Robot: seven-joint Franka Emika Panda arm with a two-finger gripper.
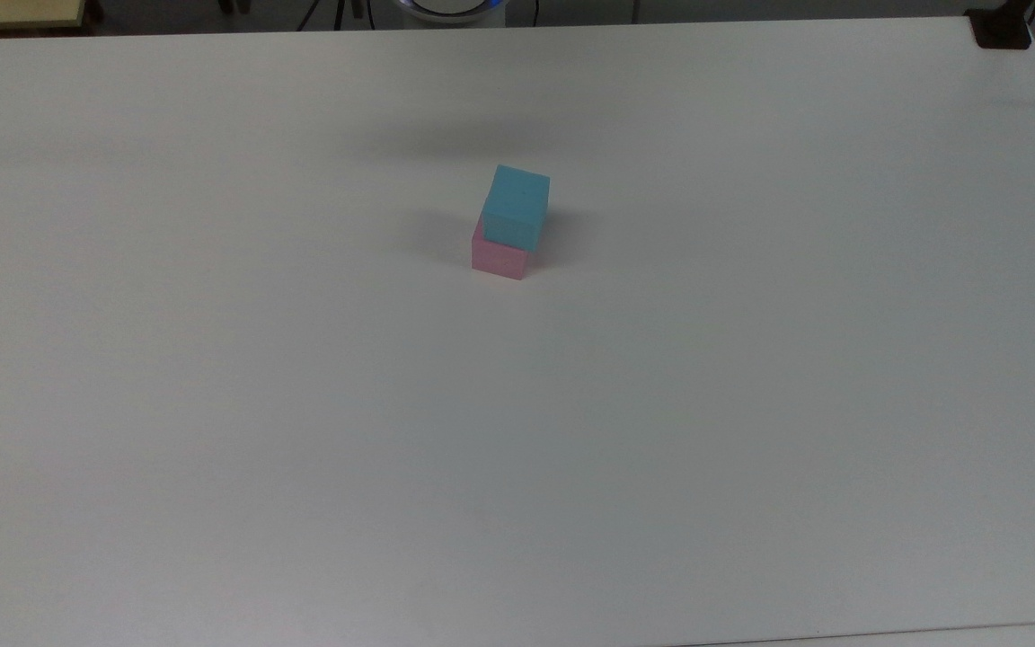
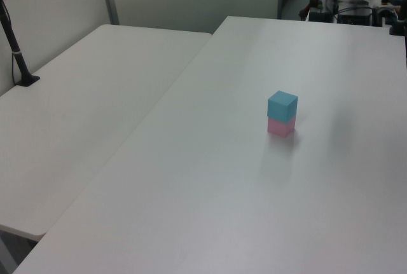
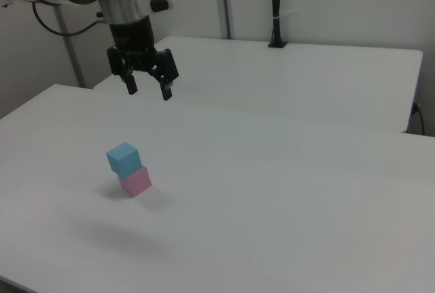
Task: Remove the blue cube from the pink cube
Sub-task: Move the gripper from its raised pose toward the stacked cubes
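White tabletop point(image 1: 751, 404) is seen across the top view, and on it the blue cube point(image 1: 517, 206) is stacked on the pink cube point(image 1: 499, 257). The blue cube is turned slightly against the pink one, so that a strip of pink is left showing along the top view's left edge of the stack. Both cubes are upright, and the pair stands alone, well apart from every edge of the table.

In the left view the blue cube point(image 2: 282, 107) is set squarely over the pink cube point(image 2: 280, 127), with a second white table point(image 2: 82, 109) joined alongside at the left view's left. A black post point(image 2: 14, 48) is clamped partway along that table's outer edge.

In the right view the gripper point(image 3: 148, 92) is held in the air above the table, up and slightly toward the right view's right of the stack and clear of it. Its two black fingers point(image 3: 166, 90) are spread apart and pointed downward, with nothing between them. The blue cube point(image 3: 124, 158) is untouched on the pink cube point(image 3: 136, 181).
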